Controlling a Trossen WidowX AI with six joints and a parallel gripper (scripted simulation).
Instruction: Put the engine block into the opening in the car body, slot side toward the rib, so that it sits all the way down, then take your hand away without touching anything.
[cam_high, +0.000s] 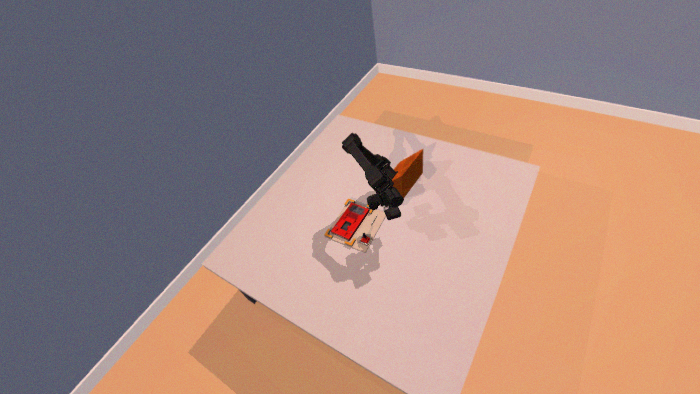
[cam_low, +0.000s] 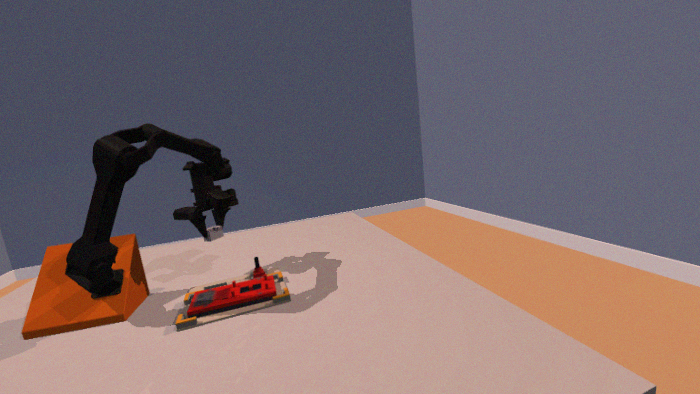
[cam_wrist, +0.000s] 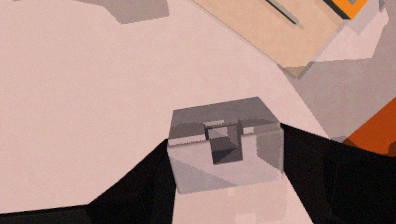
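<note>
The gripper (cam_high: 383, 208) (cam_low: 214, 231) (cam_wrist: 228, 156) is shut on the engine block (cam_low: 215, 233) (cam_wrist: 227, 176), a light grey block with a square slot in one side. The block hangs above the table, off to one side of the board, and its slot shows in the wrist view. In the top view the hand hides it. The red car body (cam_high: 354, 218) (cam_low: 230, 300) lies between yellow-orange corner pieces. Its dark opening (cam_high: 346, 226) (cam_low: 245, 289) shows from above; the rib is too small to make out surely.
The beige board (cam_high: 378, 220) (cam_wrist: 290, 47) lies under the car body. A small red piece with an upright black stick (cam_high: 365, 240) (cam_low: 258, 273) stands on the board beside the car. The orange arm base (cam_high: 412, 176) (cam_low: 52, 300) (cam_wrist: 381, 131) stands past the car's window end.
</note>
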